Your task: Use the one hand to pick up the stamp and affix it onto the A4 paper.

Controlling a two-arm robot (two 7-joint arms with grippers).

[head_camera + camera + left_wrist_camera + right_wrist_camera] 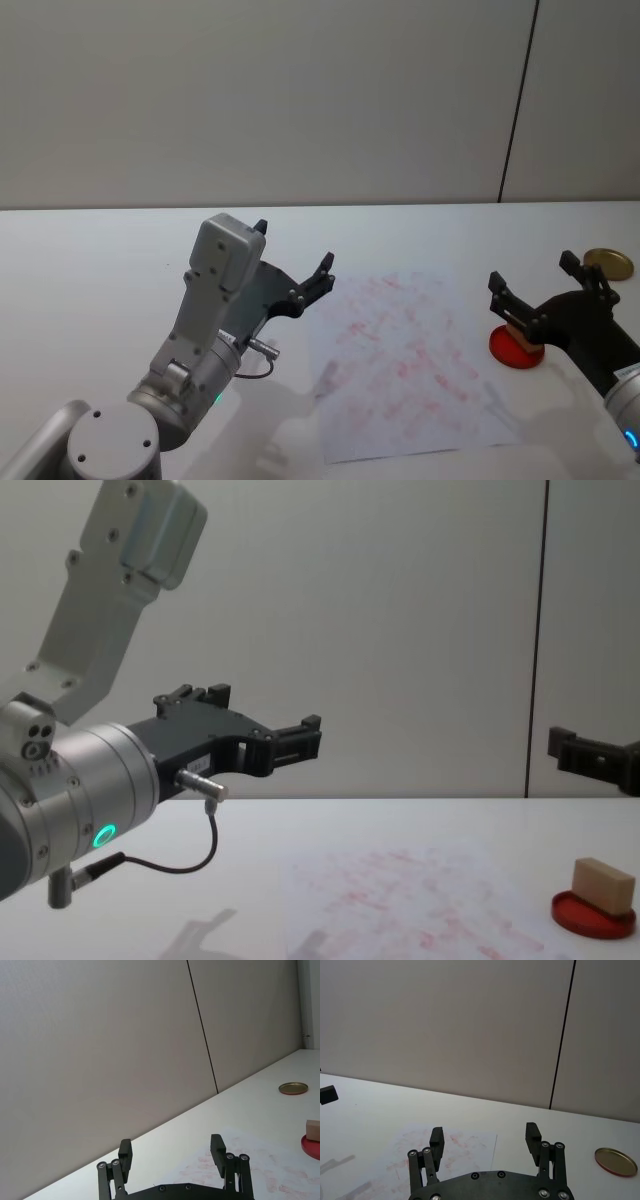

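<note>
A4 paper (405, 360) lay flat mid-table. Left gripper (293, 247) hung beside its left edge, spread wide, empty. Right gripper (532, 272), equally spread and empty, was above the red ink pad (595, 915), where the stamp (604, 885) sat. Risk: an off-centre descent could've tipped the block.

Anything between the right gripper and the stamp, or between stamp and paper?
Nothing visible. The right gripper hangs open above the stamp on its red ink pad; only bare table lies between pad and A4 paper. The left gripper hovers left of the paper.
</note>
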